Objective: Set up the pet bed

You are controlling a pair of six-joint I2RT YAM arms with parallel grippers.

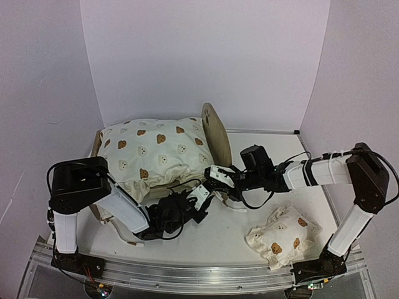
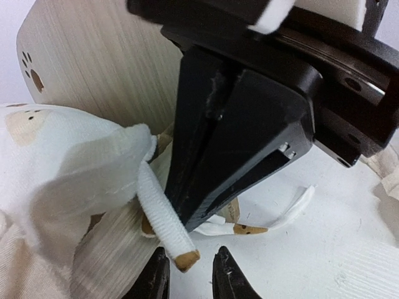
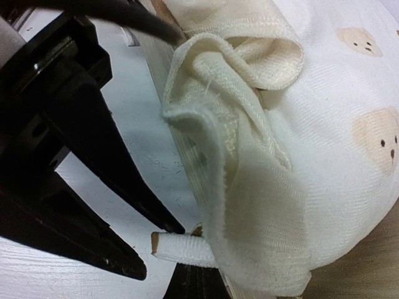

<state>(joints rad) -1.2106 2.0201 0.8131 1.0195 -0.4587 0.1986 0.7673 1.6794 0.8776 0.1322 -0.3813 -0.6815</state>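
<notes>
The pet bed's light-wood headboard [image 1: 216, 134] with its paw cutout stands mid-table; it also shows in the left wrist view [image 2: 106, 62]. The cream bear-print cushion [image 1: 156, 152] lies on the bed and hides the striped base. My left gripper [image 2: 190, 277] is open, with the brown end of a white cushion tie [image 2: 159, 212] between its tips. My right gripper [image 2: 187, 221] is shut, its tip on another tie at the cushion's corner. In the right wrist view the ruffled corner [image 3: 249, 156] hangs close, with the tie [image 3: 184, 249] beside my left fingers [image 3: 93, 156].
The small bear-print pillow [image 1: 280, 240] lies on the white table at the front right. Both grippers meet at the bed's near corner [image 1: 209, 190]. White walls close off the back and sides. A metal rail [image 1: 187, 274] runs along the near edge.
</notes>
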